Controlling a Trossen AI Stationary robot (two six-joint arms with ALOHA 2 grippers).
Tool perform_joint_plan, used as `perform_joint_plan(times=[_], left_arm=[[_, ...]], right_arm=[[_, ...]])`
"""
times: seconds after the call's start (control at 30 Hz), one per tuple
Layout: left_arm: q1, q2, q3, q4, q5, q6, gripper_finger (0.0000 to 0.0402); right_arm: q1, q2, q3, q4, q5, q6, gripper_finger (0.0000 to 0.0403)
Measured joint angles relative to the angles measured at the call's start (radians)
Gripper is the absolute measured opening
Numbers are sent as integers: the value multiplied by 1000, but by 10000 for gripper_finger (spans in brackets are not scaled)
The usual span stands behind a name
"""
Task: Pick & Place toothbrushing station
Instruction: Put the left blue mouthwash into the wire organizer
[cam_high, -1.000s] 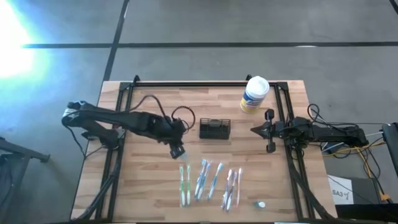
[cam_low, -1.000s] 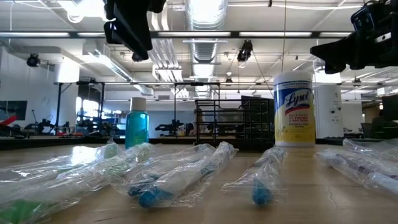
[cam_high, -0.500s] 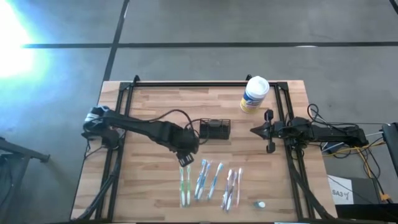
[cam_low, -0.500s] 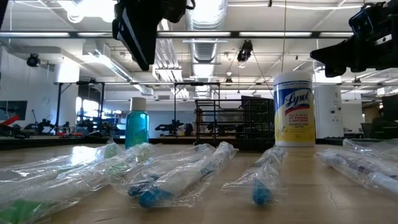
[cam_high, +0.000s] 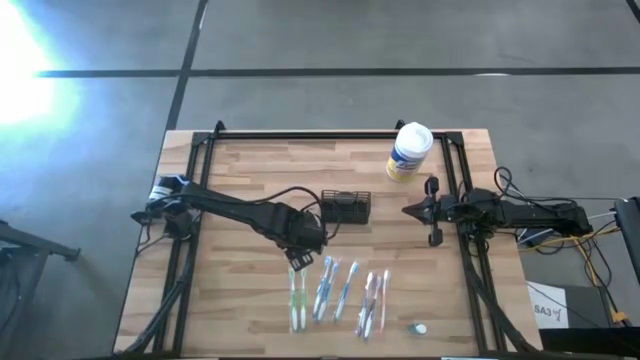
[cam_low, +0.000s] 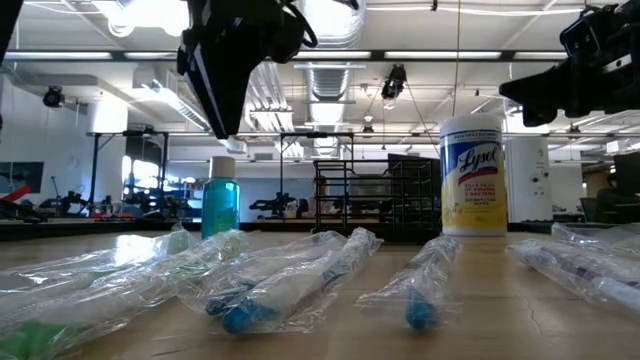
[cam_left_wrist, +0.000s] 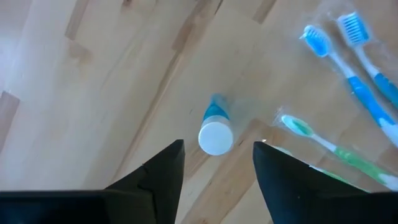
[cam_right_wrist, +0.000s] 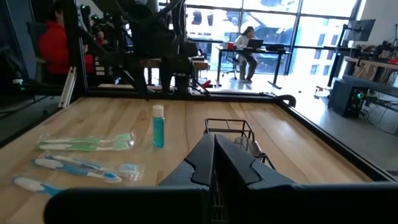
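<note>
The black wire-mesh caddy (cam_high: 345, 207) stands on its base at the table's middle; it also shows in the low view (cam_low: 372, 198) and the right wrist view (cam_right_wrist: 231, 133). A small blue bottle with a white cap (cam_left_wrist: 216, 135) stands upright near it (cam_low: 220, 205). My left gripper (cam_left_wrist: 217, 146) is open, pointing down above the bottle, one finger on either side of the cap, touching nothing (cam_high: 300, 256). My right gripper (cam_high: 412, 210) is shut and empty, right of the caddy, pointing at it (cam_right_wrist: 214, 155).
Several toothbrushes in clear wrappers (cam_high: 335, 292) lie near the front edge, close to the bottle (cam_left_wrist: 348, 74). A white canister with a yellow label (cam_high: 408, 150) stands at the far right (cam_low: 472, 175). A small white thing (cam_high: 418, 328) lies front right.
My left gripper has gone a little toward the table's near edge and come down over the blue bottle, staying open. The bottle, the caddy and my right arm have kept still.
</note>
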Motion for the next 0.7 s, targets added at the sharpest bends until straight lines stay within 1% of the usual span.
perform_joint_plan(times=[0.33,0.7], left_arm=[[5,0,-55,34,16,-59,202],[8,0,-77,88,26,-46,202]], right_arm=[[0,0,0,-7,0,4,8],[0,0,0,-8,0,21,8]])
